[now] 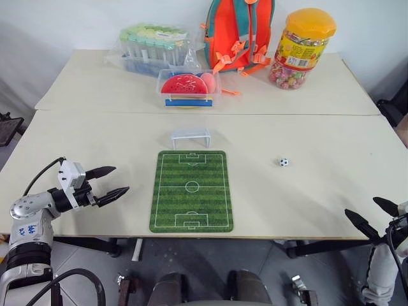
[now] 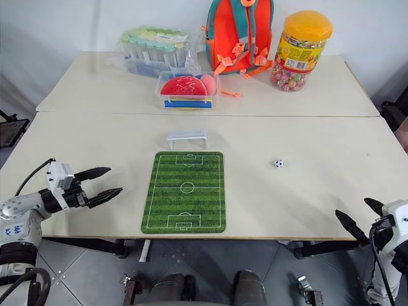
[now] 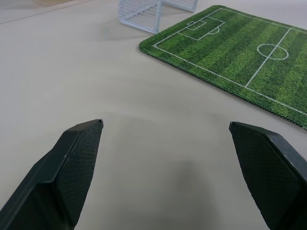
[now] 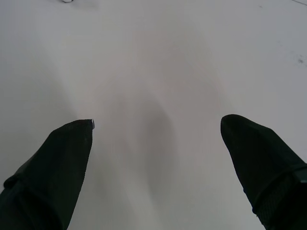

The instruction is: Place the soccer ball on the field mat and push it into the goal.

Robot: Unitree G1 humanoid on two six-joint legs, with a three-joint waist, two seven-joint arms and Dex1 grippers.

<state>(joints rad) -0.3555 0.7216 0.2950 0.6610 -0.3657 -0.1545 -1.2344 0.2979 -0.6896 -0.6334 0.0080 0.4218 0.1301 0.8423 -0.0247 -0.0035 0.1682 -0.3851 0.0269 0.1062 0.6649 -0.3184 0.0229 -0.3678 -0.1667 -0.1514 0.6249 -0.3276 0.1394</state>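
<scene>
Black-and-white soccer ball [image 1: 284,162], tiny, patterned

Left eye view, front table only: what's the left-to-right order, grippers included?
left gripper → field mat → soccer ball → right gripper. The goal is left out, since it sits at the mat's far end and overlaps its span.
</scene>
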